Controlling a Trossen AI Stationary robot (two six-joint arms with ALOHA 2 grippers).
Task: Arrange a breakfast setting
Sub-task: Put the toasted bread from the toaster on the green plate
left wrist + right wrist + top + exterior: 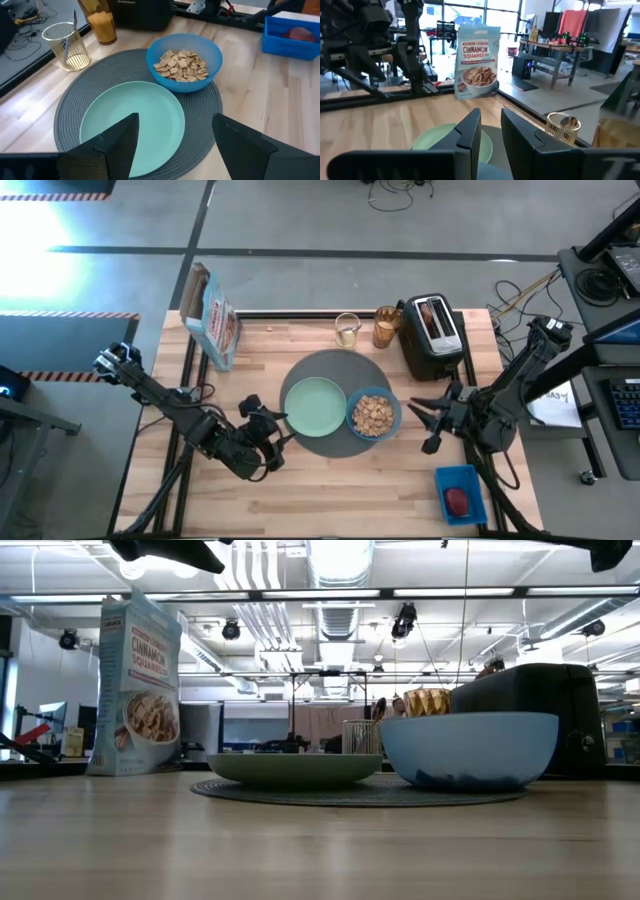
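Nearest the front edge of the table [330,500], a small red food piece [456,501] sits in a blue tray [460,493] at the right, not yet part of the setting. Just behind, the left gripper [268,438] hangs beside the plate's left rim, fingers spread and empty, while the right gripper [425,422] hovers just right of the bowl, its 2 fingers drawn near together, a narrow gap between them, holding nothing. At the centre the round dark-grey mat [335,360] carries the pale green plate [315,406], bare, and the blue bowl [374,416], already filled with cereal squares [374,416]. Farther back stand a wire cup [347,329], the amber glass [387,326], and a black toaster [433,335] with a brown toast slice [430,318] in its slot; the cereal box [212,316] stands at the far left. I judge the setting roughly half done: mat, plate and bowl are placed, but toast, glass and red piece remain apart.
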